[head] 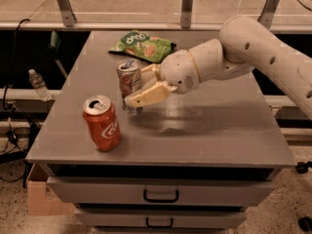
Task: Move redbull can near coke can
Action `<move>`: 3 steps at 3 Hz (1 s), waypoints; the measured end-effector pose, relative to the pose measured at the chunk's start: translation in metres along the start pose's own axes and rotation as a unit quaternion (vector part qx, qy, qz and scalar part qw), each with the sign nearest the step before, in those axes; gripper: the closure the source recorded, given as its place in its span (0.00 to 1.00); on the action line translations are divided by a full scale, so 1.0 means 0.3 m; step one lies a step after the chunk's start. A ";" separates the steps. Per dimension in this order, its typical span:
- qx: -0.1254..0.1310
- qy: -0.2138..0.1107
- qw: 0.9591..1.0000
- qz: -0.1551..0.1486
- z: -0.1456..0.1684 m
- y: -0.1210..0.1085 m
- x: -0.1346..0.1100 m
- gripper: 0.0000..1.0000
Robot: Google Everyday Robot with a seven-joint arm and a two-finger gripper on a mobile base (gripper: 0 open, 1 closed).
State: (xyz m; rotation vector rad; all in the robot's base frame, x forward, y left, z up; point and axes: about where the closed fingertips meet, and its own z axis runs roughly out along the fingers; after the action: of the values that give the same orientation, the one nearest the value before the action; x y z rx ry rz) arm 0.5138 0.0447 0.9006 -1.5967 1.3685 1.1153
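Observation:
The redbull can [128, 84] is slim, silver and blue with a red mark, upright near the left middle of the grey table [219, 130]. My gripper [142, 87] is shut on it, with one tan finger [146, 96] across its front and the other behind it. The coke can [101, 123] is a wider red can with white script and a silver top, standing near the table's front left, just to the lower left of the redbull can, with a small gap between them.
A green snack bag [142, 45] lies at the back of the table, behind the gripper. A plastic bottle [38, 84] sits on a ledge left of the table. Drawers [161, 195] are below the tabletop.

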 end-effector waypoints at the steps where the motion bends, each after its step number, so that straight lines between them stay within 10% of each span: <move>1: -0.023 0.019 0.999 -0.020 0.030 0.017 0.022 0.75; 3: -0.075 0.042 0.996 -0.014 0.044 0.061 0.075 0.28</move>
State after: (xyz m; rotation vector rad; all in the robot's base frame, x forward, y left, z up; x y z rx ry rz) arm 0.4949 0.0463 0.8750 -1.7826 1.3379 1.1691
